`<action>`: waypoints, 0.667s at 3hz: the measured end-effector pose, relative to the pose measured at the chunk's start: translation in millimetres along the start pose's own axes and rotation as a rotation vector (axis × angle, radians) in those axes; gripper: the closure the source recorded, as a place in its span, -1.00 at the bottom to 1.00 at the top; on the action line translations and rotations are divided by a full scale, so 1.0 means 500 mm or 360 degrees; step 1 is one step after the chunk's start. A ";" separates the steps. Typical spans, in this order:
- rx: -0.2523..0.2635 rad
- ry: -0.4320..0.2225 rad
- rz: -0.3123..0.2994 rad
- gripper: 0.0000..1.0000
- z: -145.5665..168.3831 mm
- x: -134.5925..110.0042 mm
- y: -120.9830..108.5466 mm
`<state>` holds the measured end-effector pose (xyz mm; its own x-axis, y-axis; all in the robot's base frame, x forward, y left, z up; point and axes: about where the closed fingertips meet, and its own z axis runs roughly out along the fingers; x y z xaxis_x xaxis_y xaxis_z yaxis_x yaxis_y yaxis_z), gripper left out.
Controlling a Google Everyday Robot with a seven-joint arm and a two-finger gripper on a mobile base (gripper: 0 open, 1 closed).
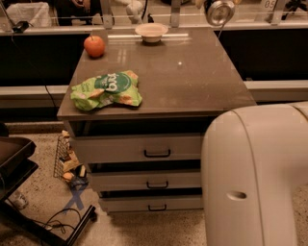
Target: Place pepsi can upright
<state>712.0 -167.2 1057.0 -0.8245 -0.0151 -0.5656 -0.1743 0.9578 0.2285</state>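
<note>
Counter point(192, 81) carrying apple point(94, 46), bowl point(151, 32), green bag point(107, 90). Can point(220, 13) pointing silver end at camera, past far right corner. Claw point(221, 4) sitting at it, top edge; grip: cannot tell.

Brown table point(192, 81) bears apple point(94, 46), white bowl point(151, 31) and green bag point(107, 90); the claw point(219, 6) hangs over its far edge.

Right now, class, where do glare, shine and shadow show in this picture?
Camera view: a warm, dim cast overall; a pale streak of glare on the table by the bowl, and a small bright spot further in; the can shows a gleaming silver end at the top edge, where the gripper is; dark shadow above the drawers.
</note>
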 end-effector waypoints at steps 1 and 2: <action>-0.0232 0.0050 -0.0267 1.00 -0.073 0.062 0.001; -0.0542 -0.0097 -0.0579 1.00 -0.122 0.089 -0.010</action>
<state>643.2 -190.4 1078.9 -0.6468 -0.3042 -0.6994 -0.6186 0.7456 0.2478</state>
